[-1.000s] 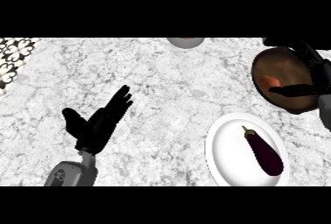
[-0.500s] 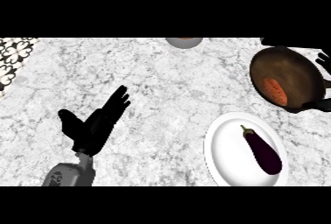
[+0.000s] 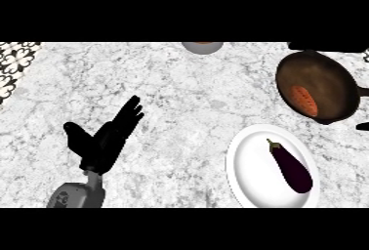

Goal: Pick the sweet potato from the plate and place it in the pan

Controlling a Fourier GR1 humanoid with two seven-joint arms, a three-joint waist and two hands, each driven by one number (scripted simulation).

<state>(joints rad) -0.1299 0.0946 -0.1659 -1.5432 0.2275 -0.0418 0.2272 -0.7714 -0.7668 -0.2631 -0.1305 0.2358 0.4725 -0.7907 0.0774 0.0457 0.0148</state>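
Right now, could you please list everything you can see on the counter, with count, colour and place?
pan: one, dark brown, far right
sweet potato: one, orange, inside the pan
plate: one, white, near right
eggplant: one, dark purple, lying on the plate
bowl: one, grey, far edge, partly cut off
counter: one, white-grey marble
left hand: one, black, open, near left
right hand: only a black tip at the right edge

I am seeing the grey marble desk (image 3: 187, 93) carrying a dark pan (image 3: 317, 84), a white plate (image 3: 254, 171), and a small bowl (image 3: 202, 47) at its far edge.
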